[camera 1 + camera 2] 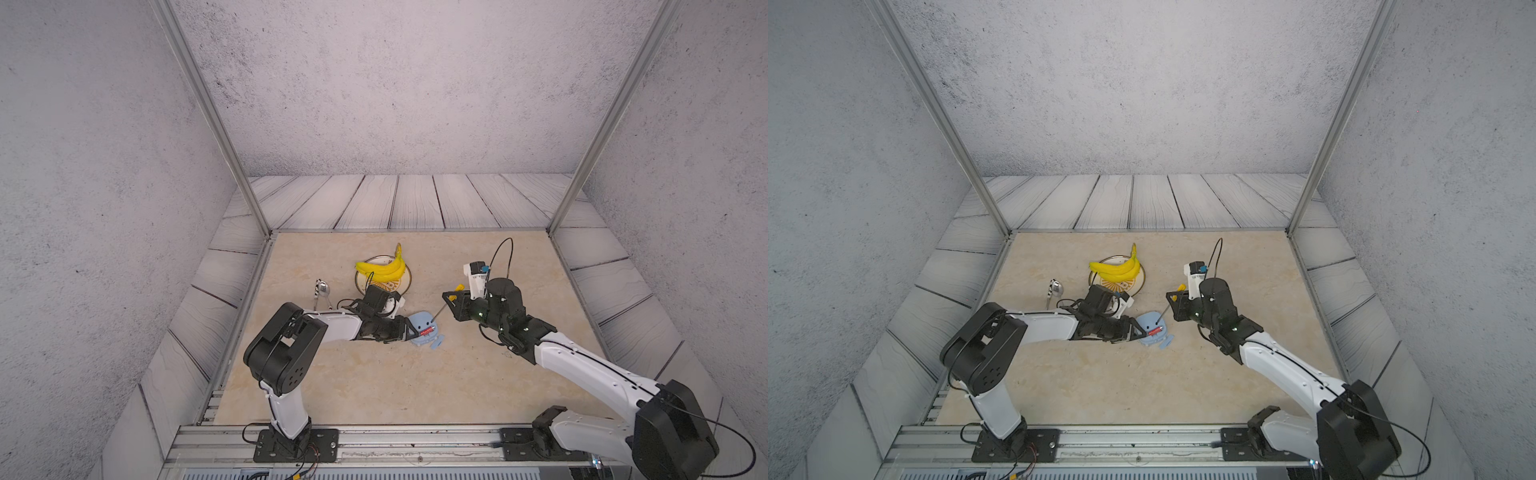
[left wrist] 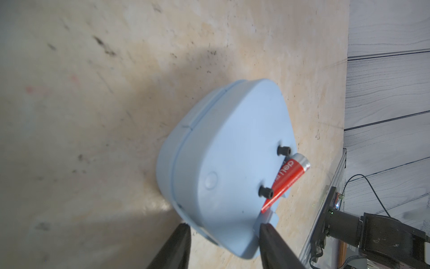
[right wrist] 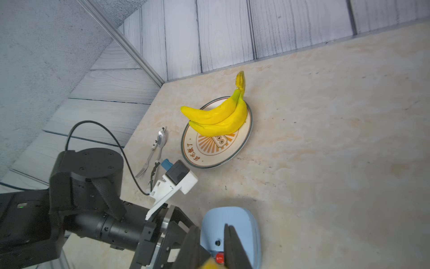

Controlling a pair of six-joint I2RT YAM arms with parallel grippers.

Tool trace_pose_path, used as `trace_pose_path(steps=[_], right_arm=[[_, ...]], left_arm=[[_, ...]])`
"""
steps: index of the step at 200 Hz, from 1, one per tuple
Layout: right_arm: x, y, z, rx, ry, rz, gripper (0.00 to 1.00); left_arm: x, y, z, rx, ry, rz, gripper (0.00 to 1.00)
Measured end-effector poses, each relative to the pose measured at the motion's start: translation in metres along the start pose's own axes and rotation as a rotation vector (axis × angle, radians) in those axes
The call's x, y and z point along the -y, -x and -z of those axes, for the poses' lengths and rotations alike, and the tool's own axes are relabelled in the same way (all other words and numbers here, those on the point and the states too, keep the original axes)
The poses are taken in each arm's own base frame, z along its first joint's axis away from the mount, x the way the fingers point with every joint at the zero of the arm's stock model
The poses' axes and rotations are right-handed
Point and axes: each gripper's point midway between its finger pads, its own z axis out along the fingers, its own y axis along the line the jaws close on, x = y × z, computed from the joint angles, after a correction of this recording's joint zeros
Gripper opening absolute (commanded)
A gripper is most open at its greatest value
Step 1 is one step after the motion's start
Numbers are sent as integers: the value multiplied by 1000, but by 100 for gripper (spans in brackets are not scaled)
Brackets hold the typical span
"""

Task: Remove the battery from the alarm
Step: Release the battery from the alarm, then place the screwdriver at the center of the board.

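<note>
Battery, a small red cylinder with a silver end (image 2: 288, 177), sits tilted on the back of the light-blue rounded-square plastic alarm (image 2: 223, 149), just past the left end effector (image 2: 223, 225). Its black fingers (image 2: 274, 246) flank the alarm's near corner; whether they clamp it cannot be told. The alarm lies face-down on the beige marbled desk (image 2: 93, 116). The right end effector (image 1: 449, 297) is clamped on a yellow-handled metal screwdriver (image 1: 458, 287), whose tip points at the alarm's back near the battery.
</note>
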Motion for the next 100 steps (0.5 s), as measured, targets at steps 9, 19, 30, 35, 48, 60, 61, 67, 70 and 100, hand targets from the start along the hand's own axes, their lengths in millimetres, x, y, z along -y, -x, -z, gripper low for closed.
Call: trace_pose_path(steps=[9, 19, 30, 35, 48, 60, 61, 67, 70, 100], right_arm=[[3, 4, 6, -8, -32, 40, 0], [6, 7, 13, -24, -63, 79, 0], [11, 9, 19, -52, -99, 118, 0], [14, 9, 21, -70, -113, 129, 0], [22, 6, 26, -125, -155, 155, 0], [31, 1, 28, -188, -187, 171, 0], [32, 1, 28, -194, -190, 171, 0], [37, -3, 28, -231, -207, 173, 0], [40, -5, 27, -250, -215, 175, 0], [68, -27, 14, -447, -270, 135, 0]], left_arm=[[0, 0, 0, 0, 1, -1, 53], [0, 0, 0, 1, 3, -2, 53], [0, 0, 0, 2, 4, -2, 54], [0, 0, 0, 3, 5, -2, 54], [-1, 0, 0, 4, 7, -3, 54], [-1, 1, 0, 5, 8, -3, 54], [-1, 1, 0, 5, 9, -4, 54], [-1, 1, 0, 6, 9, -4, 54], [-1, 1, 0, 6, 10, -5, 54], [-1, 2, -1, 9, 15, -8, 54]])
